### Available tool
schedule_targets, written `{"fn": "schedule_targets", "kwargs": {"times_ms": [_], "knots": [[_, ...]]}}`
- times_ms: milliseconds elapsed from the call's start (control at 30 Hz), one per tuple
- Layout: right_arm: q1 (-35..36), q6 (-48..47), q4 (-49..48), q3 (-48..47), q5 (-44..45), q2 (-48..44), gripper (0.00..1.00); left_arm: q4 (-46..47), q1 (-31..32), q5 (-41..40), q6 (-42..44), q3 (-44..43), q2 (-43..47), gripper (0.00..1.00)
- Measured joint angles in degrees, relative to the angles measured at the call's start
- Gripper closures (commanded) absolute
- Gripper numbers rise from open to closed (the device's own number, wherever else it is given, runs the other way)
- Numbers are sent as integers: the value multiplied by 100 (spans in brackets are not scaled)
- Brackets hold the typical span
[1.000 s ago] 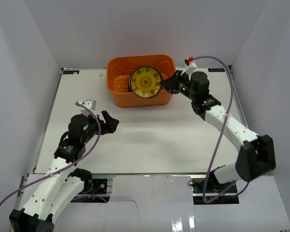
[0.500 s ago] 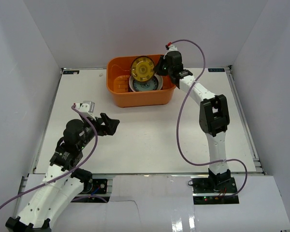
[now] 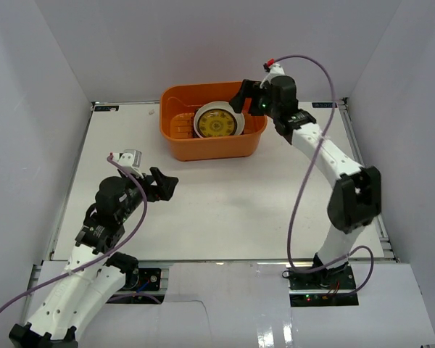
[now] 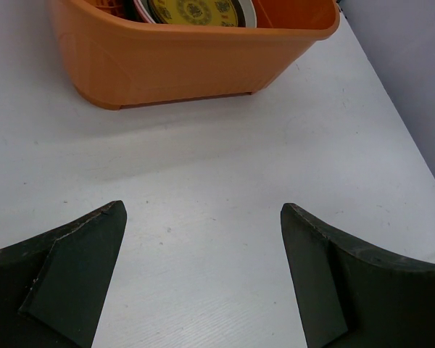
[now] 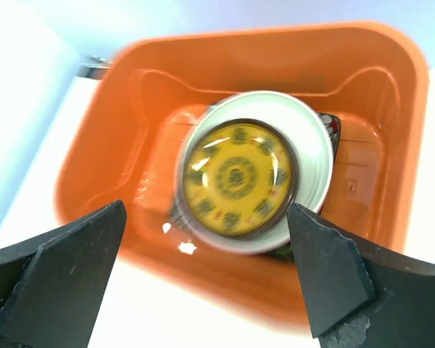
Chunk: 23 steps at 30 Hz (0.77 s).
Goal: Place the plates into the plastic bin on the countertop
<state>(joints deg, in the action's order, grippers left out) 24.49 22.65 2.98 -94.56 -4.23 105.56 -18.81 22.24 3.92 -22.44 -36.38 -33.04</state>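
Observation:
The orange plastic bin [image 3: 203,148] stands at the back of the white countertop [image 3: 225,210]. Inside it, a yellow-gold patterned plate [image 3: 217,123] lies on a cream round plate [image 3: 200,125]. In the right wrist view the yellow plate [image 5: 237,176] rests flat on the cream one [image 5: 312,145], and a dark plate's edge [image 5: 333,125] peeks out beneath. My right gripper [image 3: 241,101] hovers open over the bin's right rim, holding nothing. Over the bare countertop, well in front of the bin [image 4: 181,61], my left gripper [image 3: 167,185] is open and empty.
White walls close in the countertop on the left, back and right. Metal rails [image 3: 362,167] run along its edges. A purple cable [image 3: 304,181] loops beside the right arm.
My right gripper opened and let go of the yellow-gold plate, which dropped from tilted to flat on the cream plate. The right arm drew back to the right. The left arm barely moved.

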Motion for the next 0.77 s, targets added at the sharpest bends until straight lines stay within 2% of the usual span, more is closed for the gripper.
{"fn": "schedule_targets", "kwargs": {"times_ms": [100,133,233,400,467,633,767], "knots": [[0,-90,-328,1215,-101,-1486,2,7,0,-13,-9,-13,-15,2],[2,-107,-573,1657,-133,-1982,9,0,0,-20,-11,-33,-24,2],[7,-151,-1010,3257,-197,-3580,10,-13,0,-35,-9,-205,-111,2],[37,-227,-885,5455,-210,-5613,10,140,0,-31,-2,-568,-212,2],[46,-321,-619,6057,-140,-6441,10,190,0,-9,4,-660,-214,2],[46,-479,-275,6852,280,-8404,10,302,0,120,22,-699,-177,2],[44,-485,-249,7265,363,-8747,10,385,0,157,-7,-619,-94,2]]}}
